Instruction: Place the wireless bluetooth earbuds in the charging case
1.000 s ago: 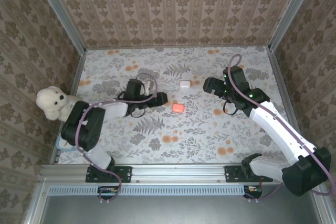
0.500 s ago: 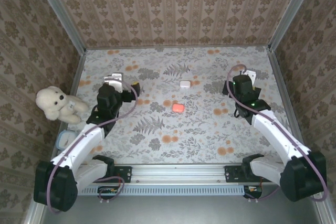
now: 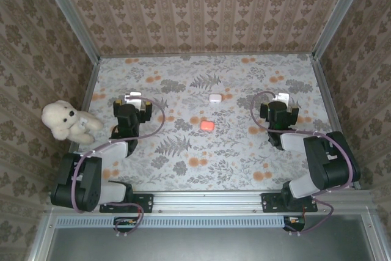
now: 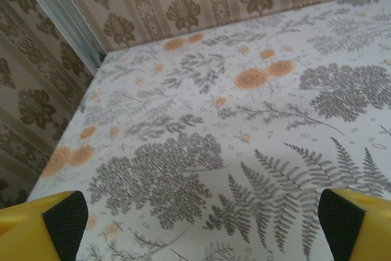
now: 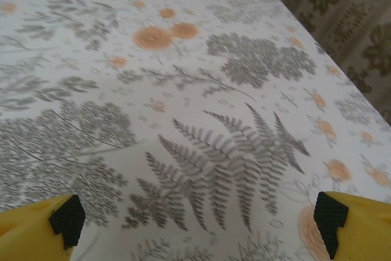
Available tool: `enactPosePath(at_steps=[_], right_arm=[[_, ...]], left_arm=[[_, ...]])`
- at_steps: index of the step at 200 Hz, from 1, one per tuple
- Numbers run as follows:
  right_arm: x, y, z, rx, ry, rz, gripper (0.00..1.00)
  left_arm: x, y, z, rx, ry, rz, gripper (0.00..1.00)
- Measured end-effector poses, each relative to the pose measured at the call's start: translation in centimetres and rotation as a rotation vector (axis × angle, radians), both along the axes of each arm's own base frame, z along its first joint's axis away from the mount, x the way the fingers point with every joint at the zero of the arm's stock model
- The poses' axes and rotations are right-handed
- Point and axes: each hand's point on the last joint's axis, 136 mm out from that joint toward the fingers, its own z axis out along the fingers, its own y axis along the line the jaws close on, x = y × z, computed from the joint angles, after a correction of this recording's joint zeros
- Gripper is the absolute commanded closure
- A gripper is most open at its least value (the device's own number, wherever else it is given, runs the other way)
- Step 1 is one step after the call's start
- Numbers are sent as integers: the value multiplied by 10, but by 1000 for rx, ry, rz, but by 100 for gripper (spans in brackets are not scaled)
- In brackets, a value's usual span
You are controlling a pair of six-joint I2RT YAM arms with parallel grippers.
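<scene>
Seen from above, the red-orange case (image 3: 208,125) and the white case (image 3: 214,97) lie mid-table (image 3: 183,151). They sit between the left gripper (image 3: 132,98) and the right gripper (image 3: 281,98), well apart from both. The earbuds are too small to pick out there.

At the left wrist, the black pads (image 4: 64,215) stand wide apart over the patterned surface, holding nothing.

At the right wrist, the pads (image 5: 67,219) are equally spread and empty.

The earbuds are probably light, glossy and slippery, so a gentle pinch across the body would suit.
</scene>
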Motion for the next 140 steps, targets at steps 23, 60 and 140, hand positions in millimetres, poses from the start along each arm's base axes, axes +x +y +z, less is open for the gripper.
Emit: enactPosePath(at_steps=[23, 60, 140], right_arm=[[7, 7, 9, 21, -65, 58, 0], [6, 12, 4, 61, -111, 146, 0], [15, 18, 1, 138, -103, 258, 0]], left_arm=[[-1, 8, 2, -2, -34, 14, 0], [-5, 24, -41, -4, 20, 32, 0], [21, 42, -49, -118, 45, 5, 0]])
